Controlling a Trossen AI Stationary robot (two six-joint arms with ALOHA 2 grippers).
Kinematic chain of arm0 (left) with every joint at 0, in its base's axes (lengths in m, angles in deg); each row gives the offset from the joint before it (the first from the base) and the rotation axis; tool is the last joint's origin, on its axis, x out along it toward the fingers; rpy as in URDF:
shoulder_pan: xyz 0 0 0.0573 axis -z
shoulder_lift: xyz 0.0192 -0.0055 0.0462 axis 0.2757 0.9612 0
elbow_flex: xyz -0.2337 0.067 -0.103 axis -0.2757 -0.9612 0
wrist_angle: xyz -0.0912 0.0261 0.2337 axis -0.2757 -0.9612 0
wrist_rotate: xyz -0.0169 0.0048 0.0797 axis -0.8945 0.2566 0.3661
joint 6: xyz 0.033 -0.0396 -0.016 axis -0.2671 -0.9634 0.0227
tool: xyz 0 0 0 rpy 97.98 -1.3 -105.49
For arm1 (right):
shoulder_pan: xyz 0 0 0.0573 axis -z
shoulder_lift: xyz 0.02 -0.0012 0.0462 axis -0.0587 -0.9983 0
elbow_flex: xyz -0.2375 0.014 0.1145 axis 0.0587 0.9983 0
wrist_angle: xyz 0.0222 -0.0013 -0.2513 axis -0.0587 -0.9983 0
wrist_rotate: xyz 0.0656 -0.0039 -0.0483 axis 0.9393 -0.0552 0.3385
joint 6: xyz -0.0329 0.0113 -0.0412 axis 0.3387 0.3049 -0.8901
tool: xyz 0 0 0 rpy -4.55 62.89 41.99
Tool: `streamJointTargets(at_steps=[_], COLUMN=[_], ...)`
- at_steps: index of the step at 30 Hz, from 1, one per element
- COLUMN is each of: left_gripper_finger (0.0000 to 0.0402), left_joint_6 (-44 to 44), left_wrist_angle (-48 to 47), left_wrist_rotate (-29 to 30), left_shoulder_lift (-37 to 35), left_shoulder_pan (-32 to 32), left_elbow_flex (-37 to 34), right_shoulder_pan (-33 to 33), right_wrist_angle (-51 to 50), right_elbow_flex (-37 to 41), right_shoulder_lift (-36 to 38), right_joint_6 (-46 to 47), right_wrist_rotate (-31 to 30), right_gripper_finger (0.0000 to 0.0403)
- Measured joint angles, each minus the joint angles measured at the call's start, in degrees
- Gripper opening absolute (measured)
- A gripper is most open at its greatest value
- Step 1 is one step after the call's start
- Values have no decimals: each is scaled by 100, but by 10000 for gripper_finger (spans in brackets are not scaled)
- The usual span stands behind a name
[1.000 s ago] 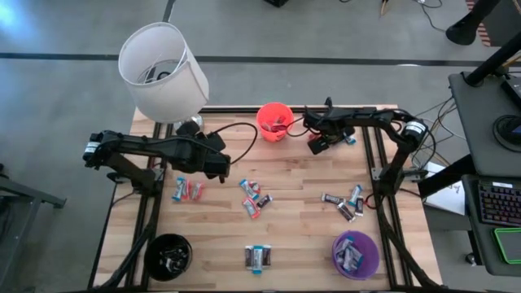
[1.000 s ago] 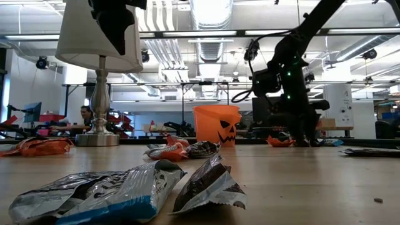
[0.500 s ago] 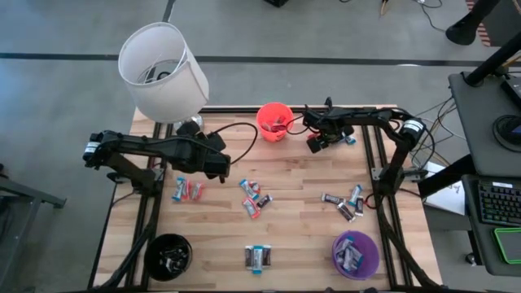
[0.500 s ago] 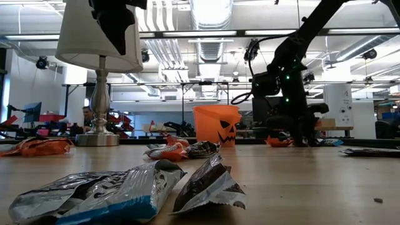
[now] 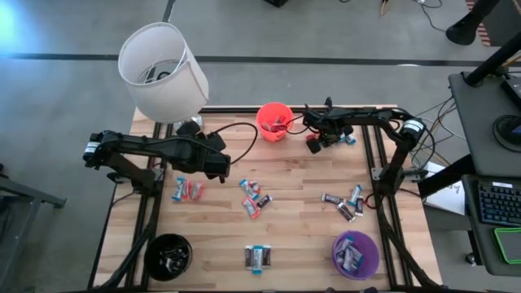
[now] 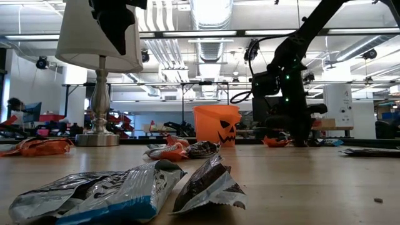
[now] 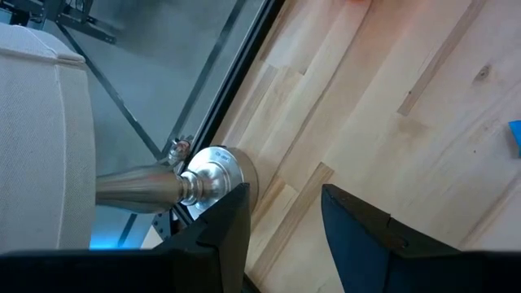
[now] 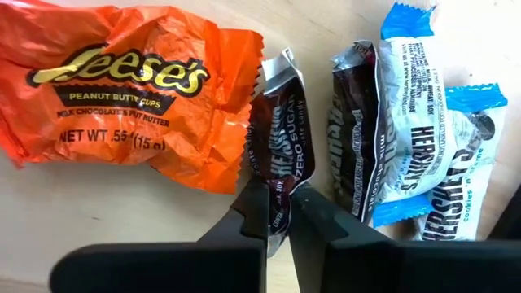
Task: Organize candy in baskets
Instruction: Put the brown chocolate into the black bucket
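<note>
Here, three small round plastic buckets stand on the pale wooden slatted table [image 5: 285, 187]. The orange-red bucket with a black pumpkin face [image 5: 274, 121] sits at the far edge in the middle and holds a few dark wrappers. The black bucket [image 5: 168, 255] at the near left corner has several wrappers inside; their colours are hard to tell. The purple bucket [image 5: 356, 253] at the near right corner holds a heap of white, blue and dark wrapped candies.

Loose candy lies in five groups: about three blue and red pieces [image 5: 187, 190] on the left, about four red, blue and dark ones [image 5: 253, 197] in the centre, two dark-and-blue ones [image 5: 258, 257] at the near edge, roughly four dark and light-blue ones [image 5: 347, 203] on the right, and a cluster at the far right.

In that cluster the right gripper [image 8: 277, 213] is down at the table just beside the orange-red bucket, its dark fingers [image 8: 248, 213] pinched on a dark brown-and-silver wrapped chocolate bar [image 8: 277, 167]. Touching it on one side lies an orange crinkled peanut-butter-cup packet [image 8: 130, 89]; on the other, one dark and two white-and-blue bars [image 8: 419, 155].

The left gripper [image 7: 281, 224] hangs over the table's left part with its fingers apart and empty, near the silver base [image 7: 213, 172] of a white-shaded table lamp [image 5: 162, 70].
</note>
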Motion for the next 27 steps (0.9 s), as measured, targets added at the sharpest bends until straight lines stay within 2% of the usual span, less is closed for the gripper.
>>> streamJointTargets(at_steps=[6, 11, 18, 27], left_gripper_finger=[134, 134, 134, 134], left_joint_6=[0, -2, -45, -468], left_wrist_angle=[-1, -1, 4, 448], left_wrist_rotate=[2, 2, 4, -156], left_shoulder_lift=[0, 0, 0, 0], left_shoulder_pan=[0, 0, 0, 0], left_elbow_flex=[0, 0, 0, 0], right_shoulder_pan=[7, 7, -13, -231], right_wrist_angle=[-312, -674, -803, -705], right_elbow_flex=[-5, -49, -47, -48], right_shoulder_lift=[135, 544, 1393, 2490], right_joint_6=[58, 55, -12, -375], right_wrist_rotate=[-47, -55, 44, 614], right_gripper_finger=[14, 14, 13, 13])
